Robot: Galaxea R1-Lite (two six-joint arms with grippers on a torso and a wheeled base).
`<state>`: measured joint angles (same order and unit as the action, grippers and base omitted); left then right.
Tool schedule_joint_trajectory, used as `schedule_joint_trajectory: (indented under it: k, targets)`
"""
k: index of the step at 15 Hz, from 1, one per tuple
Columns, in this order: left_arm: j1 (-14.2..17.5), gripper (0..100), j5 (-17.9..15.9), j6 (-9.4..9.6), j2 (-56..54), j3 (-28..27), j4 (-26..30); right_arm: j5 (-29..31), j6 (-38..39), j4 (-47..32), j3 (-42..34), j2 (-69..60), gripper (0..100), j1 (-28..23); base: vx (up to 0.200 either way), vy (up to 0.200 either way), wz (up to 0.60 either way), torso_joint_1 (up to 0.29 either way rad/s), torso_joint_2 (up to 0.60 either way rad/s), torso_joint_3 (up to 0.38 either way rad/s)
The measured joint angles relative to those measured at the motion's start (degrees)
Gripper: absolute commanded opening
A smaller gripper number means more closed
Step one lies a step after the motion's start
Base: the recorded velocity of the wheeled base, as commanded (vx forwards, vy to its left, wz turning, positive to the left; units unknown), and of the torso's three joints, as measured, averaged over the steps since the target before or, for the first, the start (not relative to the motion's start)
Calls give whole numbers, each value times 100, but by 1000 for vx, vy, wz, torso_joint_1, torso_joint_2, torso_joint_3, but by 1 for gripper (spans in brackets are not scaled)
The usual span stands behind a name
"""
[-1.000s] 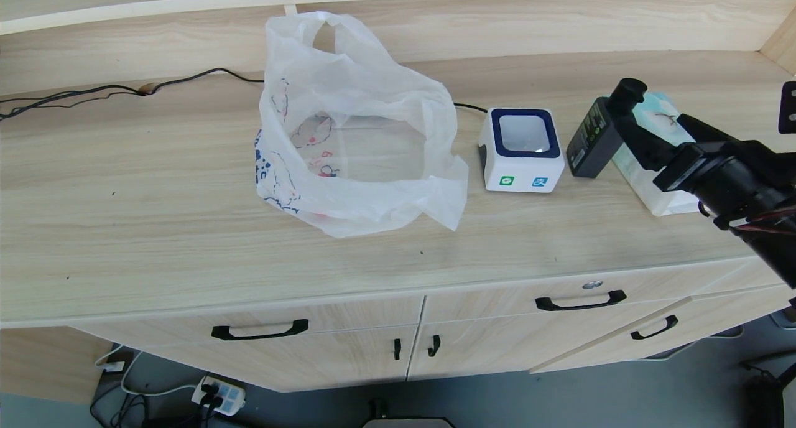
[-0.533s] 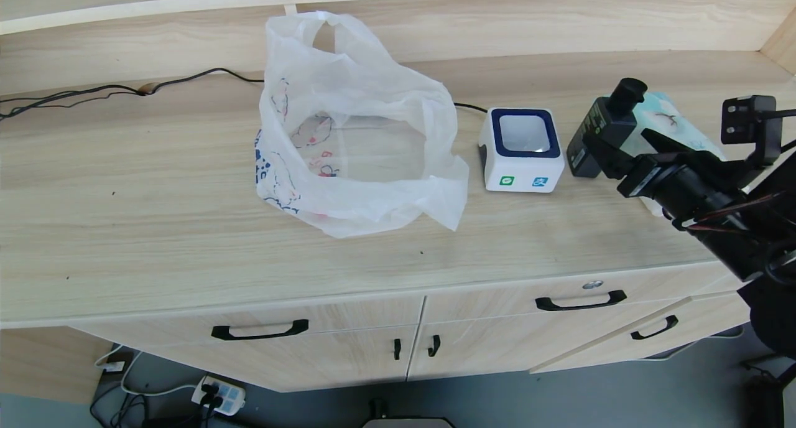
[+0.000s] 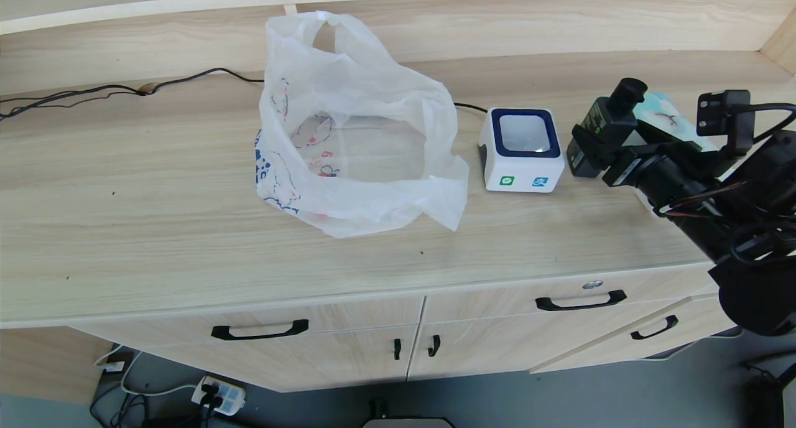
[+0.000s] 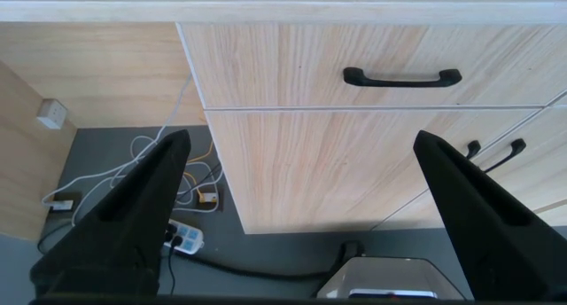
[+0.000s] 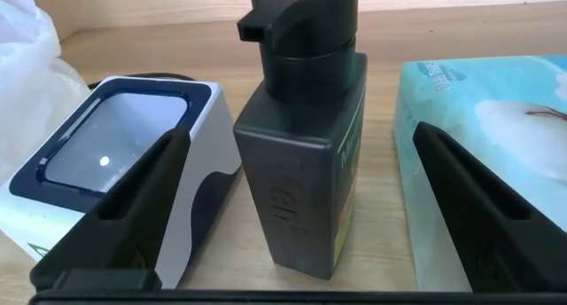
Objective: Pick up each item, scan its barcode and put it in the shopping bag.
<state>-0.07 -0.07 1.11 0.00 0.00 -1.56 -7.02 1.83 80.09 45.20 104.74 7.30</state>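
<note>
A black pump bottle [image 3: 596, 124] [image 5: 306, 190] stands upright on the wooden counter [image 3: 155, 216], right of the white barcode scanner [image 3: 522, 149] [image 5: 133, 163]. My right gripper [image 3: 598, 153] [image 5: 301, 221] is open, with one finger on either side of the bottle's lower body and gaps between fingers and bottle. A pale blue tissue pack [image 3: 664, 107] [image 5: 496, 136] lies just right of the bottle. The white plastic shopping bag [image 3: 348, 142] stands open left of the scanner. My left gripper [image 4: 301, 225] hangs open just past the counter's front edge, facing the drawers.
A black cable [image 3: 124, 89] runs along the back of the counter behind the bag. A raised wooden ledge [image 3: 435, 17] borders the rear. Drawers with black handles [image 3: 579, 302] [image 4: 403, 77] front the cabinet. Bare counter lies left of and before the bag.
My right arm has swung in and lowered toward the black bottle, so its open fingers now straddle it. Bottle, scanner, tissue pack and bag have stayed put.
</note>
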Motion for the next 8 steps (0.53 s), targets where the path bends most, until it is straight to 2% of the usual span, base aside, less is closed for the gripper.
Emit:
schedule_joint_trajectory:
  k: [8]
  targets:
    - [-2,100,-2,-5,0,0,6,13,-24,2,621,427,100,71,0,0,0,0,0,0]
